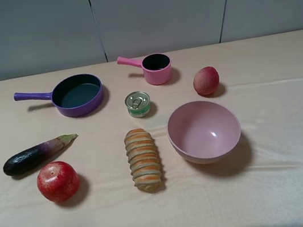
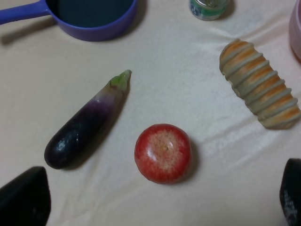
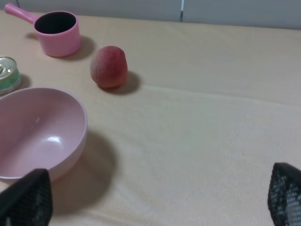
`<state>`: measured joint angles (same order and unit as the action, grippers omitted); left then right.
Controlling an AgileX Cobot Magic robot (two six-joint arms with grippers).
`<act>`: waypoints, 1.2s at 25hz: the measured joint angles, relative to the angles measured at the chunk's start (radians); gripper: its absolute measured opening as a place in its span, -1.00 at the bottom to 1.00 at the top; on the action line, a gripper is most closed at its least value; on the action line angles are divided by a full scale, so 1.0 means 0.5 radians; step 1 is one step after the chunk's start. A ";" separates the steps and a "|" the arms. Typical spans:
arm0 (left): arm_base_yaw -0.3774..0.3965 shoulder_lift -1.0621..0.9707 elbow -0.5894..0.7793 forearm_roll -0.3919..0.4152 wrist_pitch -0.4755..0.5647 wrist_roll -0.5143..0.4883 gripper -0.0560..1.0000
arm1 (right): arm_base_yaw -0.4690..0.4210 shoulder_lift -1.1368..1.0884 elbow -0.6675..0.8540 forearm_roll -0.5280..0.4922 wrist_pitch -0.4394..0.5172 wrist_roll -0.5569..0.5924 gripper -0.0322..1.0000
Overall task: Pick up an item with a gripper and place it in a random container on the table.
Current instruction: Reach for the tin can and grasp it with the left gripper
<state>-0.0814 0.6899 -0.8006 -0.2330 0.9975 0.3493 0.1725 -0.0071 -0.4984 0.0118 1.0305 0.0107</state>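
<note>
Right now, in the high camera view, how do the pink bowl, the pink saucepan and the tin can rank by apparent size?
1. pink bowl, largest
2. pink saucepan
3. tin can, smallest

Item: small, short, round tin can [image 1: 138,104] with a silver pull-tab lid and a green label band; it stands upright near the middle.
Container: small pink saucepan [image 1: 157,69], dark inside, upright; its short straight handle points far-left. It sits just beyond the tin can, slightly right, not touching it.
Surface: table [image 1: 301,182] under smooth beige cloth, lightly creased.
</note>
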 joint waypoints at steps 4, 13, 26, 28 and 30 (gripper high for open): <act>0.000 0.232 -0.147 -0.027 -0.006 0.010 0.96 | 0.000 0.000 0.000 0.000 0.000 0.000 0.41; -0.149 0.586 -0.369 -0.066 -0.051 -0.005 0.95 | 0.000 0.000 0.000 0.000 0.000 0.000 0.41; -0.485 1.090 -0.606 -0.042 -0.356 -0.153 0.93 | 0.000 0.000 0.000 0.000 0.000 0.000 0.41; -0.524 1.191 -0.672 -0.042 -0.372 -0.163 0.93 | 0.000 0.000 0.000 0.000 0.000 0.000 0.41; -0.574 1.291 -0.737 -0.039 -0.383 -0.167 0.93 | 0.000 0.000 0.000 0.000 0.000 0.000 0.41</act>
<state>-0.3685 1.3354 -1.1690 -0.2526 0.8059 0.2660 0.1725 -0.0071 -0.4984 0.0118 1.0305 0.0107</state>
